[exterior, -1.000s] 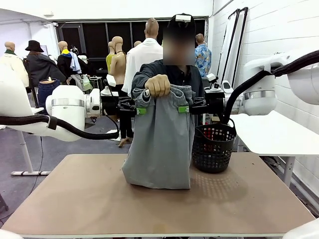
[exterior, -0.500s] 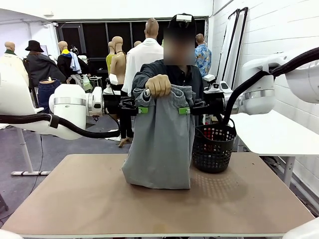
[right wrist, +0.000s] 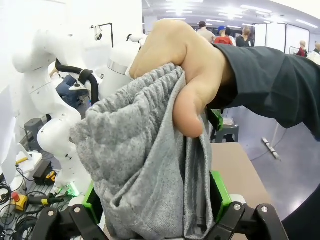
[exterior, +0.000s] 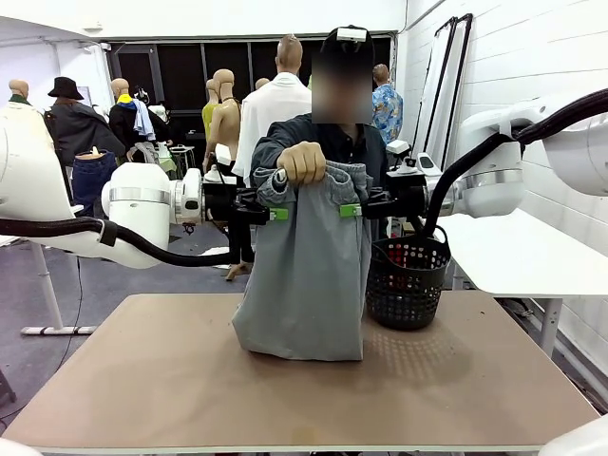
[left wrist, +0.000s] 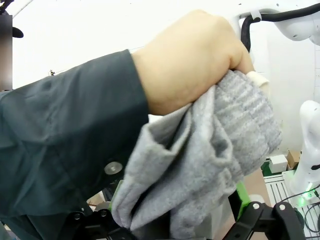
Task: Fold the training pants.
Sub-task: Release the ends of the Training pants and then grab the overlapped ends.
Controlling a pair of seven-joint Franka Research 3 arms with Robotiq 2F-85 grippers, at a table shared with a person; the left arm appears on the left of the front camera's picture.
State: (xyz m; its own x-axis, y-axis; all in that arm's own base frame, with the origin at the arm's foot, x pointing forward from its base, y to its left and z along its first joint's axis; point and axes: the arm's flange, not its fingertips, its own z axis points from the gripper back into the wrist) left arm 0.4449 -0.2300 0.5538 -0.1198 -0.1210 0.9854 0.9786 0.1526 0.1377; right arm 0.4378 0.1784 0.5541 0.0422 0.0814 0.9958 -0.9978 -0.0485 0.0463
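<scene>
The light-grey training pants (exterior: 306,275) hang from the person's hand (exterior: 302,162), which grips the gathered waistband; the lower end hangs smooth over the table (exterior: 171,380). My left gripper (exterior: 276,214) is at the pants' left edge just below the waistband. In the left wrist view it (left wrist: 179,200) is open, with bunched grey fabric (left wrist: 200,170) between its green pads (left wrist: 242,196). My right gripper (exterior: 351,209) is at the right edge. It (right wrist: 156,197) is open too, with fabric (right wrist: 145,165) filling the gap between its pads (right wrist: 220,192).
A black mesh basket (exterior: 407,282) stands on the table right beside the hanging pants, under my right arm. The person stands at the far edge, a dark sleeve (left wrist: 65,130) close to my left gripper. A white side table (exterior: 522,252) is at the right.
My left gripper has slid to the right, closing in on the pants' left edge. The right gripper, the hand and the pants have stayed put.
</scene>
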